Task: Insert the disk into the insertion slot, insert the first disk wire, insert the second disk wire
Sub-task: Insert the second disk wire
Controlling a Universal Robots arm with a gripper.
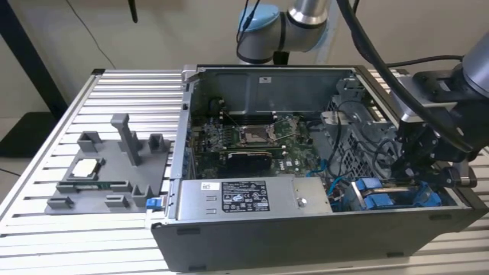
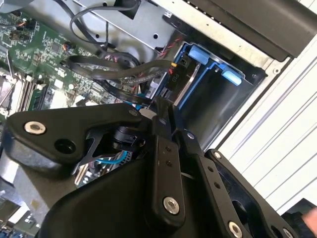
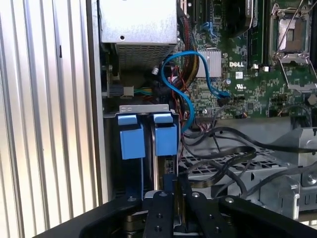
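Pincer (image 3: 168,191) down inside the open case (image 1: 321,229), fingers drawn close together at the rear of the disk (image 3: 166,144); whether they grip anything, cannot tell. Disk sits in the bay slot, beside a second blue carrier (image 3: 131,141). Blue cable (image 3: 173,87) loops just beyond, over the motherboard (image 3: 247,74). Case rests on slatted tabletop (image 1: 114,91).

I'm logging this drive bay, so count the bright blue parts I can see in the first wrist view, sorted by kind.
Blue carrier tabs: 2, one beside the other at the bay in front of the gripper.
Blue cables: 1, looping over the motherboard.
Total: 3
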